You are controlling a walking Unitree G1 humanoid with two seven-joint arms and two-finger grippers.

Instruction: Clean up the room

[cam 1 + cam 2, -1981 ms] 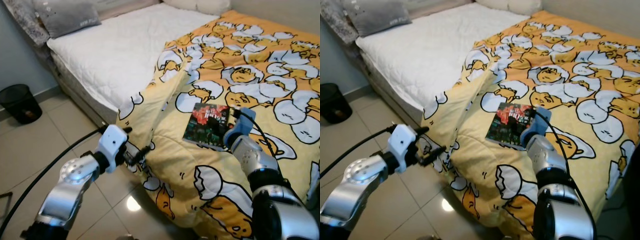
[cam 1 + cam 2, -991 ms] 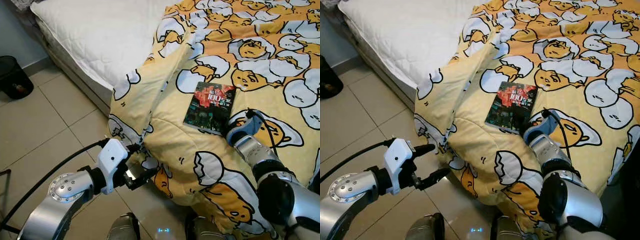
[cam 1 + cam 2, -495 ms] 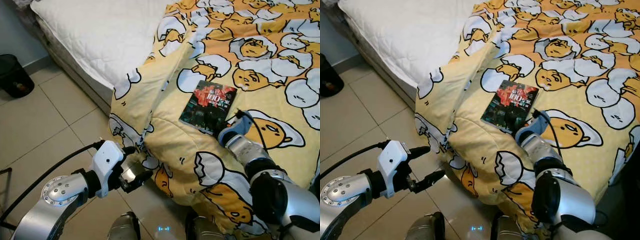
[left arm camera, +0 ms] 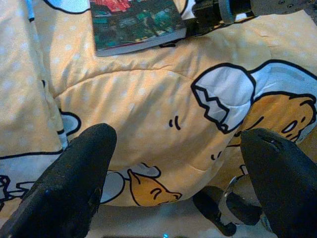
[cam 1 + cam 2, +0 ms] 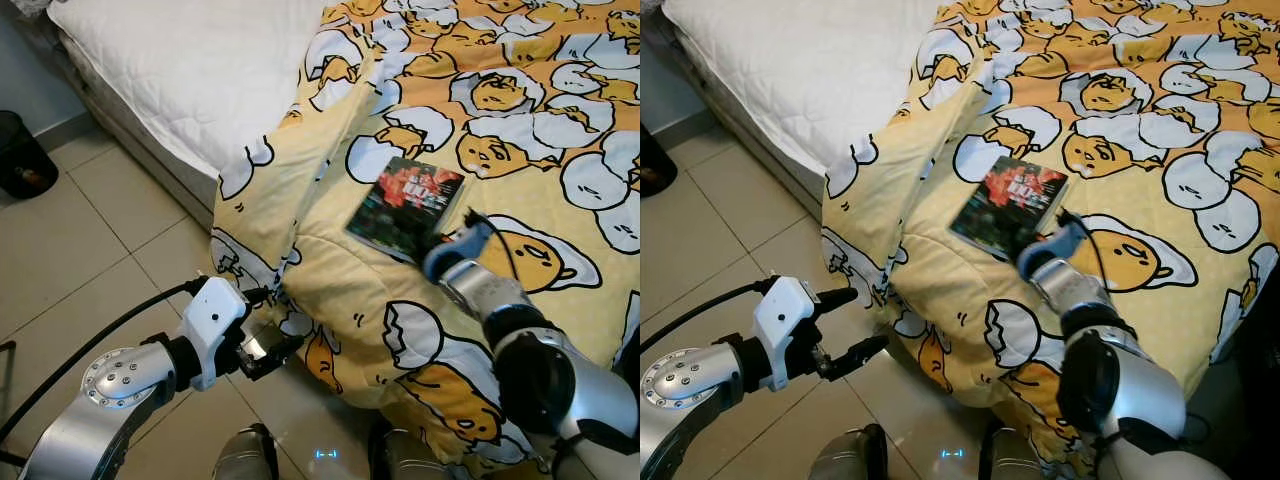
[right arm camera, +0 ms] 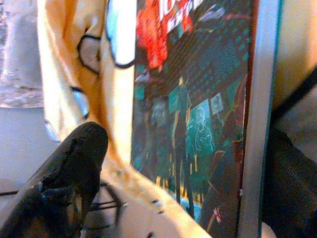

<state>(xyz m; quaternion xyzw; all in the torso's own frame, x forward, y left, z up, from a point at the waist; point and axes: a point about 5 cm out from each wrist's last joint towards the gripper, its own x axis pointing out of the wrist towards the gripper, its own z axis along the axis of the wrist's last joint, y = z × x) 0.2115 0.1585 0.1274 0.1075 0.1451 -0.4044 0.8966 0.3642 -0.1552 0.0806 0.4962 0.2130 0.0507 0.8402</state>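
On the bed's quilt (image 5: 520,120), right gripper (image 5: 1032,240) straddles the book (image 5: 405,205), unclosed; left gripper (image 5: 262,350) idles open. Close squarely across the book's near edge.

Right gripper (image 6: 183,163) now closer at the book's (image 5: 405,205) near edge, book turned slightly, left gripper (image 5: 855,325) lowered.

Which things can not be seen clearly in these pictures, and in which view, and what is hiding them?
- Right gripper: in the eye views its blue wrist housing covers its fingers at the dark paperback book.
- Book title: too small in the eye views, cut off by the edge in the right wrist view.
- Black waste bin: cut by the left edge, contents unclear.
- Floor beneath the yellow egg-print duvet: hidden by its overhang.
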